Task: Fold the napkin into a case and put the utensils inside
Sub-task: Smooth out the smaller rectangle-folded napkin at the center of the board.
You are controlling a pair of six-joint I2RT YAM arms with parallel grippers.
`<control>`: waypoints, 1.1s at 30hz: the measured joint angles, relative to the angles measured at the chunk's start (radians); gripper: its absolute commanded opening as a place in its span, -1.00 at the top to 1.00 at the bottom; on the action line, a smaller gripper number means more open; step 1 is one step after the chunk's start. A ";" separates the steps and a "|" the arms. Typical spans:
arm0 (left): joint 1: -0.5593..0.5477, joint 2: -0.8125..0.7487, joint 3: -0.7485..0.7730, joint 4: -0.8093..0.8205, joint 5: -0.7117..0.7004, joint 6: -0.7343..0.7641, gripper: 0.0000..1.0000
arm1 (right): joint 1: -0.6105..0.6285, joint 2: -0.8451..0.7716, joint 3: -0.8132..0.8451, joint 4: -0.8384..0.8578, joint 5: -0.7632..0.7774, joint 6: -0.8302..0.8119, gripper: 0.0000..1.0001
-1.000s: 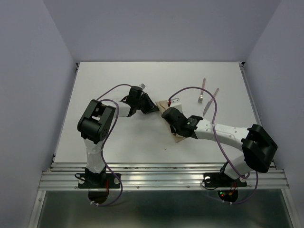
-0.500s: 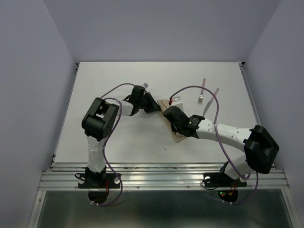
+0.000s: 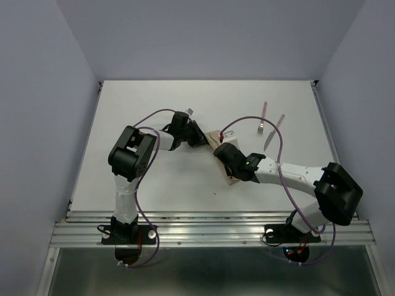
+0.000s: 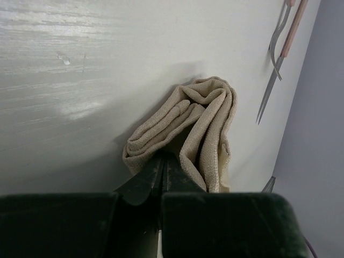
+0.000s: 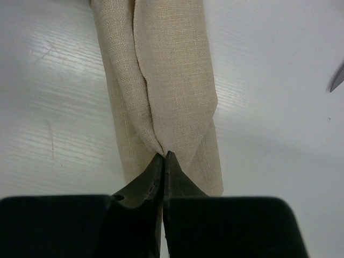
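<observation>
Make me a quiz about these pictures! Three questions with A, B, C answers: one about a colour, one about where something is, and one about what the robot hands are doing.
1. What colour is the napkin?
A) tan
B) blue
C) green

2. Where are the fork and the knife?
A) tucked inside the napkin
B) lying on the table, apart from the napkin
C) held in a gripper

3. What are the left gripper and the right gripper doing?
A) both wide open
B) one open, one shut
C) both shut on the napkin

Answers:
1 A: both wrist views show light tan woven cloth.
2 B: the top view shows them on the white table's far right part, with bare table between them and the cloth.
3 C: in each wrist view the fingers are pinched together on a fold of cloth.
</observation>
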 measured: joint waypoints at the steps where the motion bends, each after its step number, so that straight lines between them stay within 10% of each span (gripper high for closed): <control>1: 0.000 0.000 0.000 0.000 0.000 0.000 0.85 | 0.000 0.000 0.000 0.000 0.000 -0.003 0.99; 9: 0.000 0.000 0.000 0.001 0.003 0.000 0.85 | 0.000 0.026 -0.001 0.006 -0.031 -0.014 0.92; 12: 0.000 0.000 0.000 0.001 0.003 0.000 0.85 | 0.000 0.047 -0.008 0.007 -0.043 -0.015 0.25; 18: 0.000 0.000 0.000 0.001 0.005 0.000 0.85 | 0.000 0.035 -0.017 -0.002 -0.068 -0.002 0.01; 33: 0.000 0.000 0.000 0.001 0.006 0.001 0.85 | 0.000 -0.023 -0.027 -0.054 -0.175 0.069 0.06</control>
